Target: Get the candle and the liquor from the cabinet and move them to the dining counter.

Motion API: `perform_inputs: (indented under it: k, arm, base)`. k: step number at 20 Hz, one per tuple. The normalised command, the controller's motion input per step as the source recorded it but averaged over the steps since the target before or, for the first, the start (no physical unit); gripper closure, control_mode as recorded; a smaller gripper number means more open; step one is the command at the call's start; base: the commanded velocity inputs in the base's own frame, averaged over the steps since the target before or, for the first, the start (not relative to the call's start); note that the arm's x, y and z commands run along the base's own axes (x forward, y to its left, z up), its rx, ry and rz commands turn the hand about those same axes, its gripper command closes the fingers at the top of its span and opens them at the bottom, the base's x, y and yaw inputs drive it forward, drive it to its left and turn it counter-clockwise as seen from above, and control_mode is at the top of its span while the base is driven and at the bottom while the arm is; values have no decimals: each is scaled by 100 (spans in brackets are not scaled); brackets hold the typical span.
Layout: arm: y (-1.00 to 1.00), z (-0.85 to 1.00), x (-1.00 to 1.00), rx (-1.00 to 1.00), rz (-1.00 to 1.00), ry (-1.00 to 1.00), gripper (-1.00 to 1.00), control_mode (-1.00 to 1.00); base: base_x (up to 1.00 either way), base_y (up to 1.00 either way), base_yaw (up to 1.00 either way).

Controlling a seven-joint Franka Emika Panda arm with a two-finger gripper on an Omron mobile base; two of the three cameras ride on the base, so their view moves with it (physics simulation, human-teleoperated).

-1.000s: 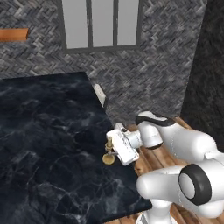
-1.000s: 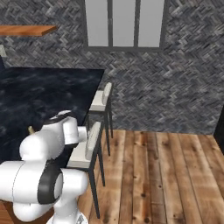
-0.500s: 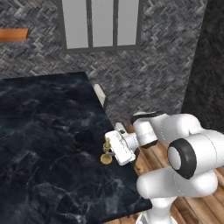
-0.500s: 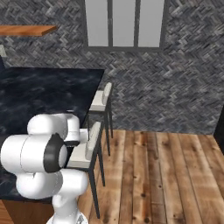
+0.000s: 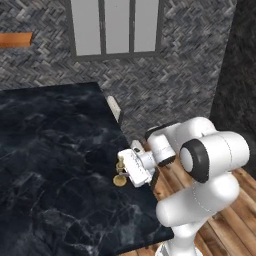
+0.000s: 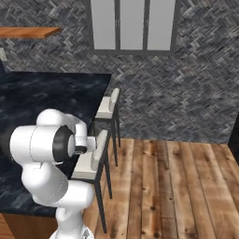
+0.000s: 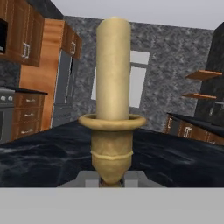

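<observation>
We have the short cream-yellow candle stick in its small brass holder (image 7: 112, 131) standing upright at the near right edge of the large black marble-look worktop (image 5: 50, 150). In the left base view its round flat base sits on or just over the dark slab, close to the edge; we cannot tell whether it already bears its weight there. Our two-finger hand (image 5: 126, 171) reaches in from the side, and in the hand view the dark tips rise on either side of the holder's narrow stem, nearly closed around it, so we judge the candle is gripped low on the brass.

We expect it to be light and stiff, but top-heavy: the wax column stands tall above a small foot. The brass is probably smooth and could slip under a loose grip, while the wax would dent or snap if squeezed. The waist under the drip cup looks the right place to hold. Two light-seated stools (image 6: 95, 156) stand just beside the worktop's edge.
</observation>
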Motion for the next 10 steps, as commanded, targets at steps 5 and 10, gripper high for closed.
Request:
perform_inputs:
  k: [5, 10]
  arm:
    - [9, -25, 13, 0, 0, 0, 100, -100]
    - [12, -24, 14, 0, 0, 0, 100, -100]
  base:
    - [0, 0, 0]
    - [0, 0, 0]
